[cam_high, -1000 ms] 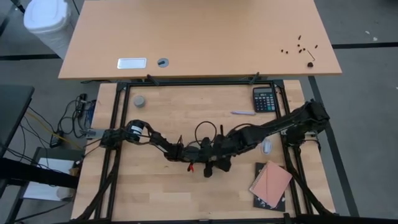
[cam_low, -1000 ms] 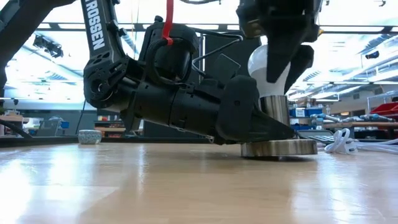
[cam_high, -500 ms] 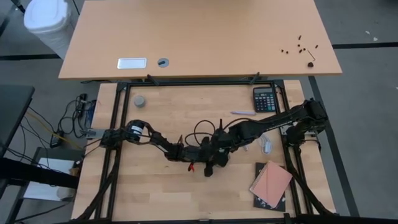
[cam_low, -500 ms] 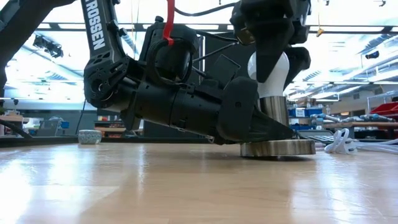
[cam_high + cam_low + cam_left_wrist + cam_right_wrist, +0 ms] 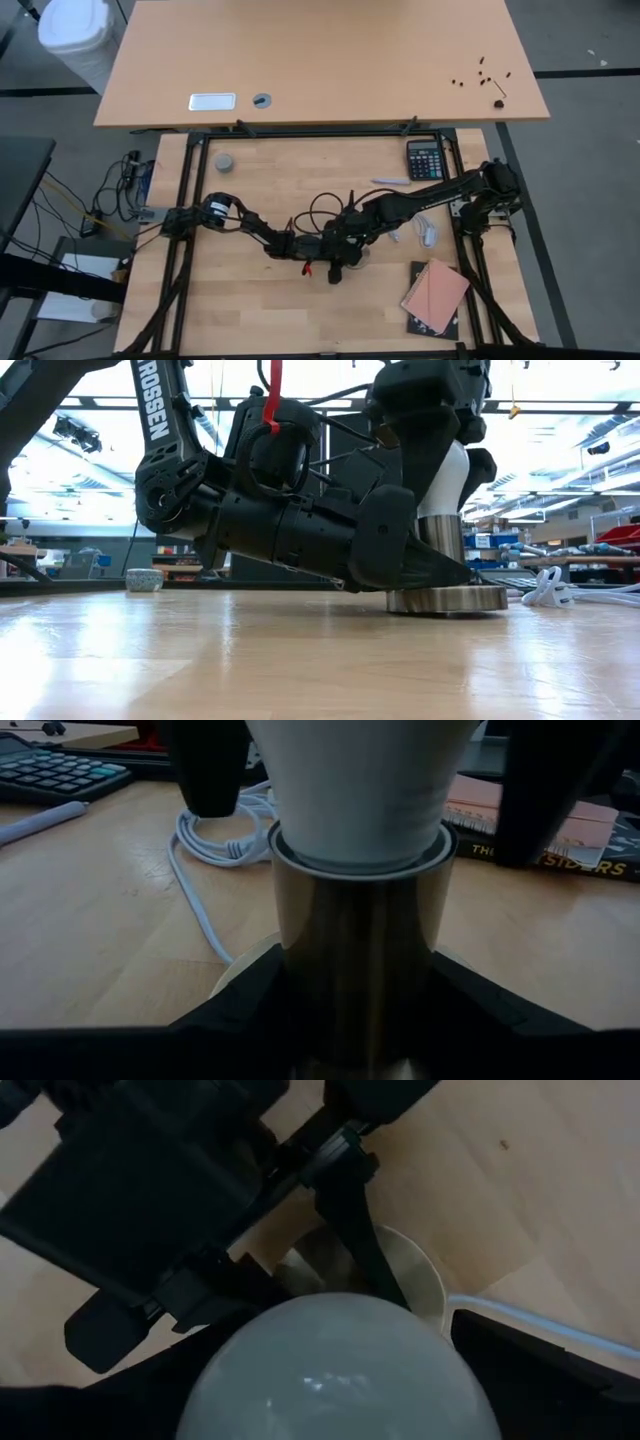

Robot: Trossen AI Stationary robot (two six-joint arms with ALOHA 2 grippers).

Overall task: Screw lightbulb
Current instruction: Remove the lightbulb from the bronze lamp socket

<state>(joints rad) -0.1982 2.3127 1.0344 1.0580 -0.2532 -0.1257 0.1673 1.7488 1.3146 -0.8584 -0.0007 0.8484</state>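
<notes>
Wooden planks make up the table (image 5: 200,650), and the low view looks level across it into a bright workshop behind.

Nearest in that view lies the left hand (image 5: 420,565), low on the table and clenched around the shiny metal socket (image 5: 355,960). I judge it sits there to brace the lamp base (image 5: 447,598) so the base cannot spin while the bulb is turned. Its 2 dark fingers flank the socket in the left wrist view.

Directly above, the lightbulb (image 5: 445,480) stands upright with its screw end down in the socket's mouth; the white glass meets the metal rim, so it looks seated, though how many turns remain I cannot tell. The right hand (image 5: 430,455) comes down from above with a finger on either side of the bulb's glass. Its fingers stand wide, close against the glass, and I read them as clasping the bulb to twist it, though contact is not plain. In the right wrist view the bulb's dome fills the space between those fingers.

Farther off lie 1 white cord (image 5: 205,870) running from the base, 1 calculator (image 5: 425,159), 1 pen (image 5: 390,182), 1 book (image 5: 435,297) and 1 small grey cap (image 5: 225,162).

Counted: 1 bulb, 1 socket, 2 arms.
</notes>
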